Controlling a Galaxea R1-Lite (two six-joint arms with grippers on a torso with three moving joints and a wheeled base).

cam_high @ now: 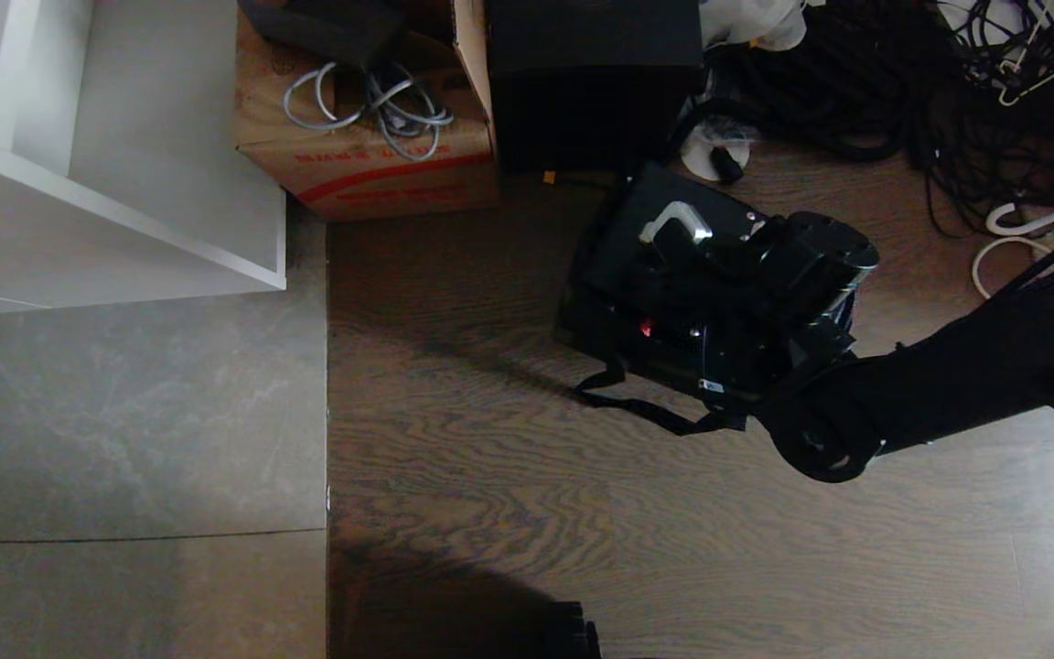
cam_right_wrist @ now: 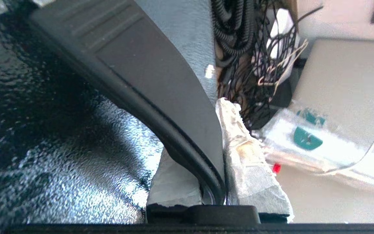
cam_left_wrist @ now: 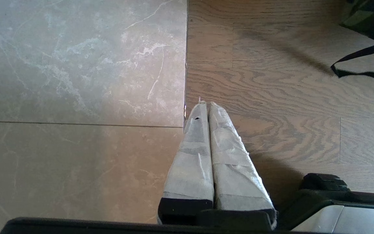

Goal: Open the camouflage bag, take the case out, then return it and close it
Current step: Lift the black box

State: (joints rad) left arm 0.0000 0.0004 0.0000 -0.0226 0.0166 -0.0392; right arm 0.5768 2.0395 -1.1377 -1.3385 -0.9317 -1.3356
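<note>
The black case hangs tilted over the wooden floor, with a silver handle bracket and a red knob showing. My right gripper is shut on the case's black handle, and its taped fingers pinch the bar. The camouflage bag lies mostly hidden under the case, with its black strap trailing on the floor. My left gripper is shut and empty, parked above the seam between tile and wood.
A brown cardboard box with grey cables and a taller plain black box stand behind the case. A tangle of black cables fills the back right. A white shelf unit is at the left.
</note>
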